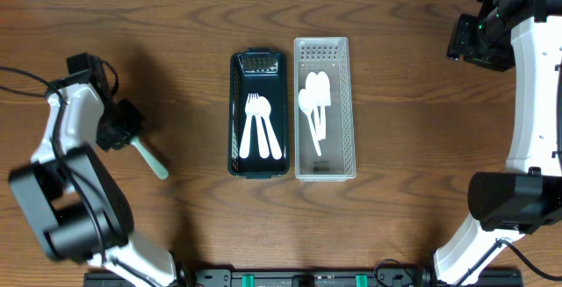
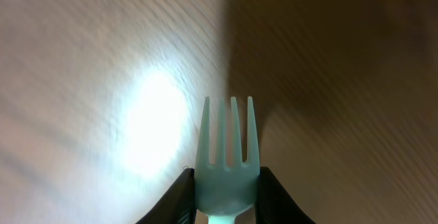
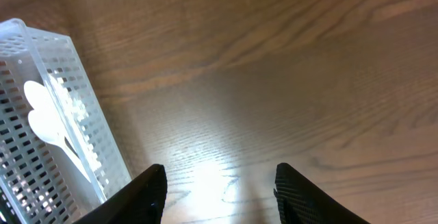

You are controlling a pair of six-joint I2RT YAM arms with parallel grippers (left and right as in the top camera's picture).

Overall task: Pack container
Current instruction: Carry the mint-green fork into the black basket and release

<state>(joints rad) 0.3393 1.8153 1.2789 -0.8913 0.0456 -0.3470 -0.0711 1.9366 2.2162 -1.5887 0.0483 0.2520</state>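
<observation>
Overhead: at 9 o'clock on the table, the left gripper [image 1: 127, 132] clamps a mint fork [image 1: 151, 159], its handle slanting out between 4 and 5 o'clock. A dark tray [image 1: 259, 61] and a white basket [image 1: 321, 52] sit at centre, and the right gripper [image 1: 474, 41] hangs at 2 o'clock.

Left wrist: the fork's tines point to 12 o'clock, and the fingers [image 2: 174, 200] are pinched on its neck.

Right wrist: the fingers [image 3: 147, 196] stand apart, holding nothing.

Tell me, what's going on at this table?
Two robot arms are sorting plastic cutlery. The left gripper has a pale green fork pinched between its fingers, off to the left side of the table. In the middle, a dark tray holds white forks, and beside it a white basket holds white spoons. The right gripper is open and empty, over bare wood near the basket.
</observation>
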